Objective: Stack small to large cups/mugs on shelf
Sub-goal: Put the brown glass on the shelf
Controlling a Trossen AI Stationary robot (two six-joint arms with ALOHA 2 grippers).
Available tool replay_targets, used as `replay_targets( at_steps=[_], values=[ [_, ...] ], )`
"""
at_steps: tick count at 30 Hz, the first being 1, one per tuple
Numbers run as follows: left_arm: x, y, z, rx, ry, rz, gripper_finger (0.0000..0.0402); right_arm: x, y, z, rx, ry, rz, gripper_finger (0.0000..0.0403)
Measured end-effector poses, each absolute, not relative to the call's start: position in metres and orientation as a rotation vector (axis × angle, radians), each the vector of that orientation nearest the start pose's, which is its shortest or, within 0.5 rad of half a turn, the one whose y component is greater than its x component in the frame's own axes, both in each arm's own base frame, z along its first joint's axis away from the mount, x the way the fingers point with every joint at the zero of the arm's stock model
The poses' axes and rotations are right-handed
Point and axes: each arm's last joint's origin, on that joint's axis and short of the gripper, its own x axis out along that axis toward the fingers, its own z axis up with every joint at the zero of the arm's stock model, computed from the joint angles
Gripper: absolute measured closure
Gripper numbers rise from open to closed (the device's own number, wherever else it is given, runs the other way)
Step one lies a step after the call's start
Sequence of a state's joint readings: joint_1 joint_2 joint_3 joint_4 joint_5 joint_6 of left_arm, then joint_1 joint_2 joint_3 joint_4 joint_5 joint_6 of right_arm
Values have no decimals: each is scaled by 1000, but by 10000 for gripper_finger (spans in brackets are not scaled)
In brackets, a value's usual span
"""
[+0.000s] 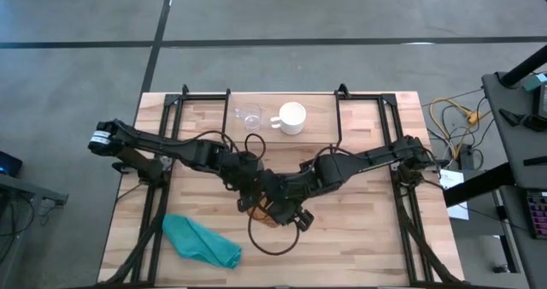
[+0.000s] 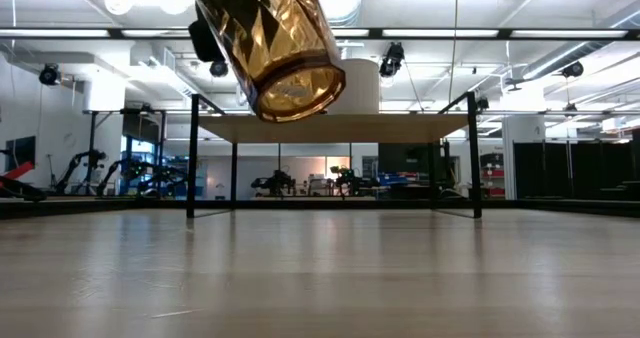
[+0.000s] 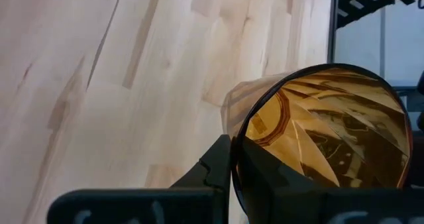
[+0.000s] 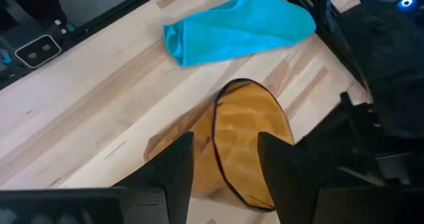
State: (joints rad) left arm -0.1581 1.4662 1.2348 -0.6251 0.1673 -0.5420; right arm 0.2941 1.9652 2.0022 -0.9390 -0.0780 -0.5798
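Observation:
The amber-brown patterned cup (image 1: 259,212) hangs tilted in the air over the table's middle, and it shows large in the low view (image 2: 275,38). My left gripper (image 3: 235,154) is shut on its rim. My right gripper (image 4: 225,161) is open right beside it, one finger on either side of the cup (image 4: 248,138); I cannot tell whether it touches. The tiny clear glass cup (image 1: 249,116) and the white mug (image 1: 291,118) stand upright next to each other on the shelf (image 2: 330,128) at the far edge. My left gripper holds the amber cup by its rim (image 3: 246,128), one finger inside the cup (image 3: 271,184) and one outside against the wall (image 3: 215,164). The cup is lifted clear of the table and tilted, its base (image 2: 297,90) pointing down and toward the near edge.
A crumpled teal cloth (image 1: 201,240) lies near the table's near left corner, also in the right wrist view (image 4: 238,25). A black cable loop (image 1: 273,238) hangs below the grippers. The shelf's thin black legs (image 2: 190,158) stand on the far half of the table.

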Motion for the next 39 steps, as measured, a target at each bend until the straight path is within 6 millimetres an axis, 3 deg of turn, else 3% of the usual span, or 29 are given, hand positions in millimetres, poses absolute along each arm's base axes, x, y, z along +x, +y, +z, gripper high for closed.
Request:
replay_targets(
  at_steps=[17,28,39],
  values=[
    [305,-53,305,-394,889,-124,395,404,125,341,-604,785,599,245],
    [305,-53,305,-261,873,-173,395,404,127,339,-587,786,618,272],
    [305,-52,304,-261,883,-167,395,406,126,334,-604,788,586,277]
  ],
)
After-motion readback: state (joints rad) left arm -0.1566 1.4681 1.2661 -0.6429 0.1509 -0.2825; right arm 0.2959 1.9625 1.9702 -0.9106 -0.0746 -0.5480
